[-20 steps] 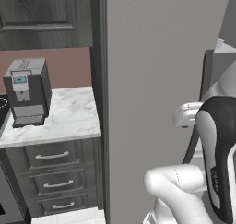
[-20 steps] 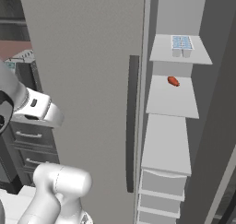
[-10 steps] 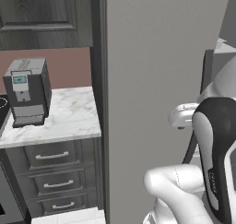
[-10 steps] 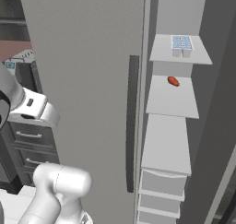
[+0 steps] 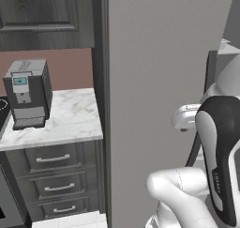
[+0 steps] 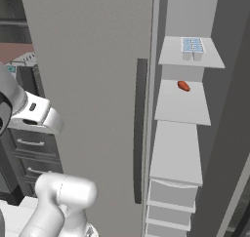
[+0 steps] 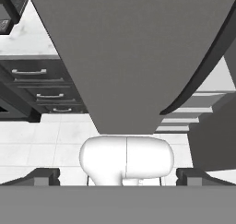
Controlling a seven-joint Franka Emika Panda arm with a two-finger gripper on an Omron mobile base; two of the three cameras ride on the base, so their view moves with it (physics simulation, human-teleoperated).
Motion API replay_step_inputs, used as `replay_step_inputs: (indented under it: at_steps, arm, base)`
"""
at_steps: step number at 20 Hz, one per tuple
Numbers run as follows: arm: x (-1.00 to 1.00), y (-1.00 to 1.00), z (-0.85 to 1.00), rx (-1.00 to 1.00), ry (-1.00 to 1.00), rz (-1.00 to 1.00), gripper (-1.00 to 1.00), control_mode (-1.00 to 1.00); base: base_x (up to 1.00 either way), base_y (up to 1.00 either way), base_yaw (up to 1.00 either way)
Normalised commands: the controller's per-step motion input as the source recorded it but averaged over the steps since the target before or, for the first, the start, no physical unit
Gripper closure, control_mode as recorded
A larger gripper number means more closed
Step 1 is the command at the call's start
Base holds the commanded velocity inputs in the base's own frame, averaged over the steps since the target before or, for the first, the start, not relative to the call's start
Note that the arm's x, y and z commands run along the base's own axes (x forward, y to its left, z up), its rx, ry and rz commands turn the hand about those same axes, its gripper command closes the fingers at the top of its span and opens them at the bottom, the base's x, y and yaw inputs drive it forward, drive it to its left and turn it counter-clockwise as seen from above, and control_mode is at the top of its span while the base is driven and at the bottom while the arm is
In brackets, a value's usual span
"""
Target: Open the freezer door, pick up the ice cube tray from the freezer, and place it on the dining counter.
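My tool (image 7: 118, 174) stands open and empty, its two dark tips set wide apart at the bottom of the hand view, pointing at the closed door (image 7: 133, 52) beside the open freezer. The door's long dark handle (image 7: 203, 66) curves away at about two o'clock from the tool. In the right base view the freezer door is swung open, and the ice cube tray (image 6: 192, 47) sits on the top white shelf of the freezer (image 6: 188, 104), at about one o'clock past the closed door's edge, long axis running into the shelf. I judge I must clear the door and reach up to the right. No readable writing anywhere.
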Motion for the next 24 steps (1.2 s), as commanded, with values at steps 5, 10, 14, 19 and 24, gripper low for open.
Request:
replay_step_inputs:
  at_steps: [5, 10, 14, 19, 24]
  arm:
    - [0.0, 0.0, 0.0, 0.0, 0.0, 0.0, -1.0, 1.0]
    - [0.0, 0.0, 0.0, 0.0, 0.0, 0.0, -1.0, 1.0]
    - [0.0, 0.0, 0.0, 0.0, 0.0, 0.0, -1.0, 1.0]
    - [0.0, 0.0, 0.0, 0.0, 0.0, 0.0, -1.0, 1.0]
    - [0.0, 0.0, 0.0, 0.0, 0.0, 0.0, -1.0, 1.0]
  base:
    - [-0.02, -0.05, 0.0]
    - [-0.07, -0.34, -0.04]
    - [-0.03, -0.5, -0.1]
    - [-0.01, -0.51, -0.14]
    - [0.0, -0.52, -0.2]
